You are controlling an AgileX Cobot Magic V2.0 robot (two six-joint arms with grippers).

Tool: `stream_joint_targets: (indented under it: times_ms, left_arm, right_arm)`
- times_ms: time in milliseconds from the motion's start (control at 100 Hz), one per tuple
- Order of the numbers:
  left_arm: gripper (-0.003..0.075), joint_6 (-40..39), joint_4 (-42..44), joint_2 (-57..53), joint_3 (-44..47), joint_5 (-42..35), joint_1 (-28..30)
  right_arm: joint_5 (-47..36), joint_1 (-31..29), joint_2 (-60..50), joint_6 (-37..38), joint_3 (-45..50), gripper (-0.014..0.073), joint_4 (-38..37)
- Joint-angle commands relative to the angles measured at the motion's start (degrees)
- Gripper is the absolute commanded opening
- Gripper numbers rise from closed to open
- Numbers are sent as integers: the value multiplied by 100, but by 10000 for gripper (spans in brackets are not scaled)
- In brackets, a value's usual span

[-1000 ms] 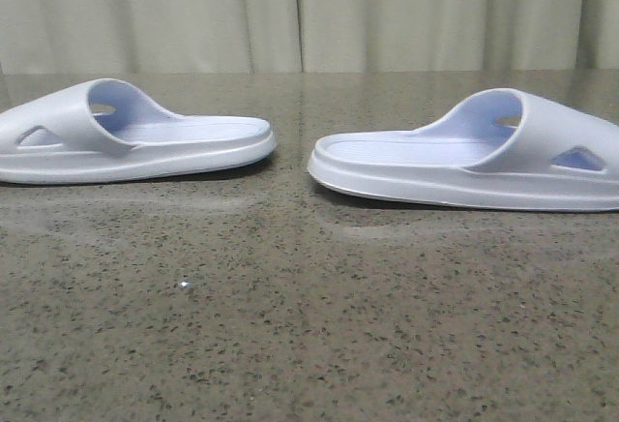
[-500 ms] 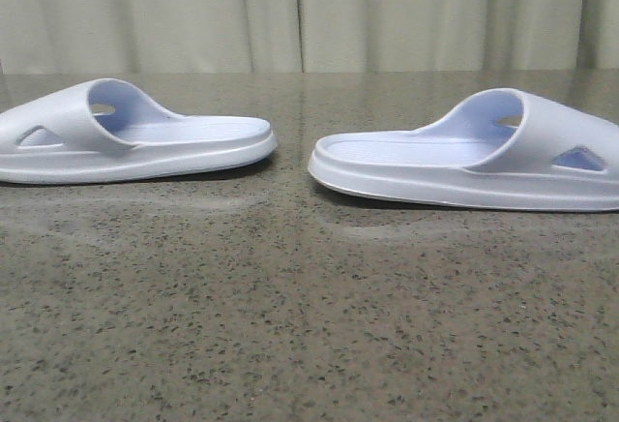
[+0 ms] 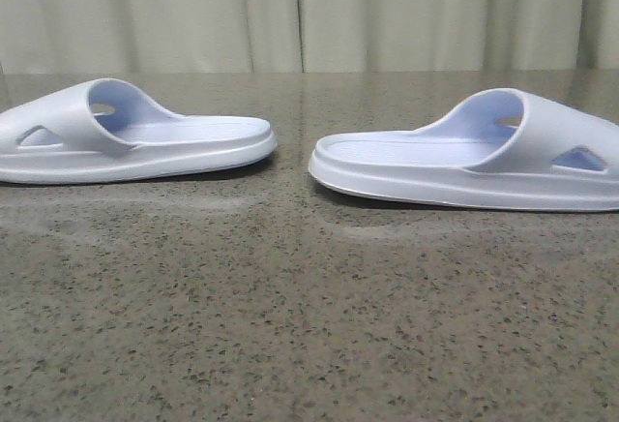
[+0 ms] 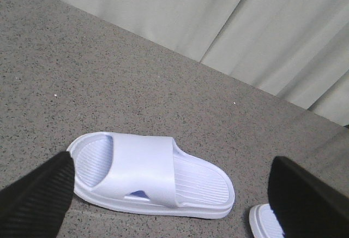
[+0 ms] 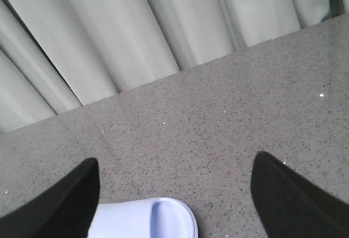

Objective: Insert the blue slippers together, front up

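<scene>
Two pale blue-lilac slippers lie flat on the speckled table, heels facing each other with a gap between. The left slipper [image 3: 126, 141] has its strap at the far left; the right slipper [image 3: 474, 161] has its strap at the far right. Neither gripper shows in the front view. In the left wrist view the left slipper [image 4: 147, 175] lies between the wide-open black fingers [image 4: 38, 194], below them; my left gripper [image 4: 174, 191] is open and empty, and the other slipper's heel [image 4: 264, 221] shows at the edge. My right gripper [image 5: 177, 191] is open and empty above the right slipper's end [image 5: 144, 221].
The dark speckled stone table [image 3: 290, 325] runs back to a pale curtain [image 3: 309, 11] along its far edge. Nothing else lies on it in these views.
</scene>
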Motion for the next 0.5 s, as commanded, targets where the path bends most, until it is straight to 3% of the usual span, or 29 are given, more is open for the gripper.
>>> stream_joint_targets:
  times_ms: [0,130,490]
  left_arm:
    - [646,-166,-71,65,-55,-422,7]
    - [646,-792,-123,333,242,-434,7]
    - [646,-957,-998,1445,344,-1010,7]
  right_arm:
    - [-465,-45,86,11,-206,519,-34]
    - [-465,-45,86,11,-206,519,-34]
    - [-465,-45,86,11,-206,519,-34]
